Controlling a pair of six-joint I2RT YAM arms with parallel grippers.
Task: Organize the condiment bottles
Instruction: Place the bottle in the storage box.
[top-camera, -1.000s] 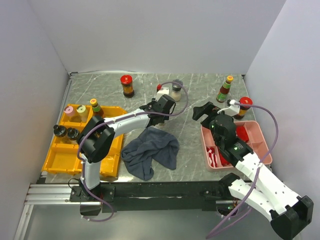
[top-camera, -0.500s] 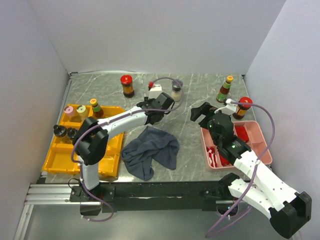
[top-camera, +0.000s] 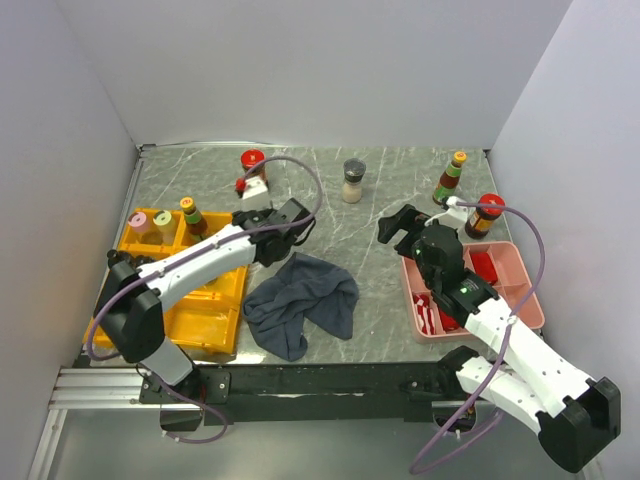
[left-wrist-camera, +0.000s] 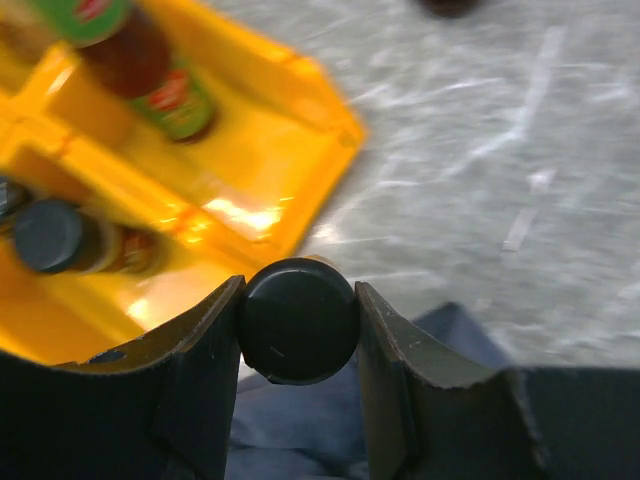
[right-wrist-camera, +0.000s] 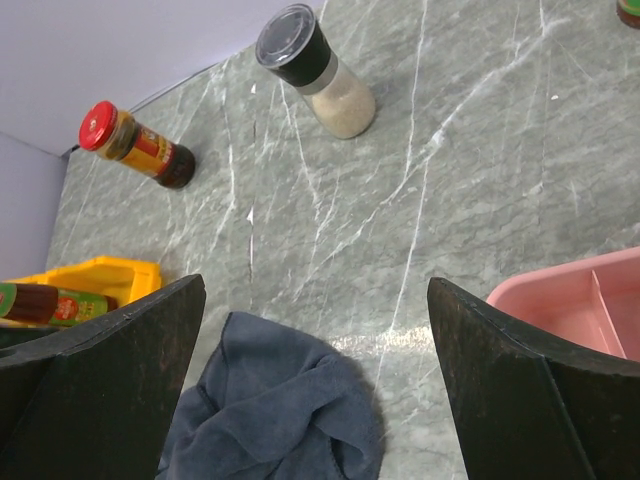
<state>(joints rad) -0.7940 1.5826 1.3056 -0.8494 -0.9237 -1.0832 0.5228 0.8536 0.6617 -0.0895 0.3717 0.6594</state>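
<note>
1 black-capped jar (left-wrist-camera: 298, 322) clenched in left end effector (left-wrist-camera: 298, 300) near yellow tray (left-wrist-camera: 260, 170); right end effector (right-wrist-camera: 315, 300) released, empty.

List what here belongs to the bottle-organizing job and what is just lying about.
Job: black-capped jar in the left gripper; grey-capped shaker; back red-capped jar; right red-capped jar; orange-capped bottle; bottles in the yellow tray.
Lying about: dark grey cloth; pink tray.

I count at least ten bottles. Four stand on the table (top-camera: 400, 190): left jar (top-camera: 253, 168), shaker (top-camera: 353, 181), tall bottle (top-camera: 449, 180), right jar (top-camera: 485, 214). Five are in the yellow tray (top-camera: 200, 330): pink-capped jar (top-camera: 137, 226), green-capped jar (top-camera: 162, 223), brown bottle (top-camera: 192, 215), two black-capped jars (left-wrist-camera: 50, 238). One black-capped bottle (left-wrist-camera: 298, 320) is in my grip. Two trays, counting the pink tray (top-camera: 515, 275). One cloth (top-camera: 305, 300).
</note>
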